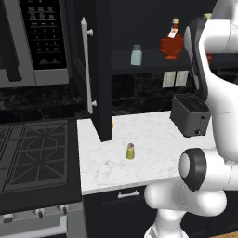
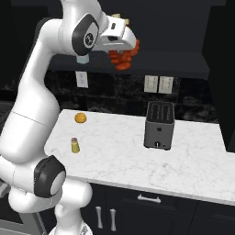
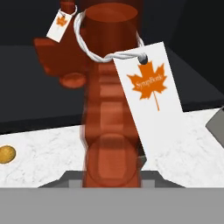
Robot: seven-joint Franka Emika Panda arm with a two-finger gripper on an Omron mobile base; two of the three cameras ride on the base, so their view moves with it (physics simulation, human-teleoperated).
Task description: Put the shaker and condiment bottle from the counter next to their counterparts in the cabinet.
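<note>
My gripper (image 2: 128,46) is shut on the condiment bottle (image 3: 111,109), a red-orange bottle with a white maple-leaf tag, held up at the level of the cabinet shelf (image 1: 153,59). Its matching counterpart bottle (image 1: 171,44) stands on that shelf, and in the hand view this counterpart (image 3: 61,52) sits just beyond and left of the held one. The pale blue-grey shaker (image 1: 136,55) stands further left on the shelf. The small yellow shaker (image 1: 130,151) stands upright on the marble counter (image 1: 153,153), also seen at the counter's left end (image 2: 75,145).
The open cabinet door (image 1: 100,69) with its long bar handle hangs over the counter's left end. A dark toaster (image 2: 159,125) stands mid-counter and a small orange fruit (image 2: 81,118) lies near the back. The stovetop (image 1: 32,153) and microwave (image 1: 37,37) are to the left.
</note>
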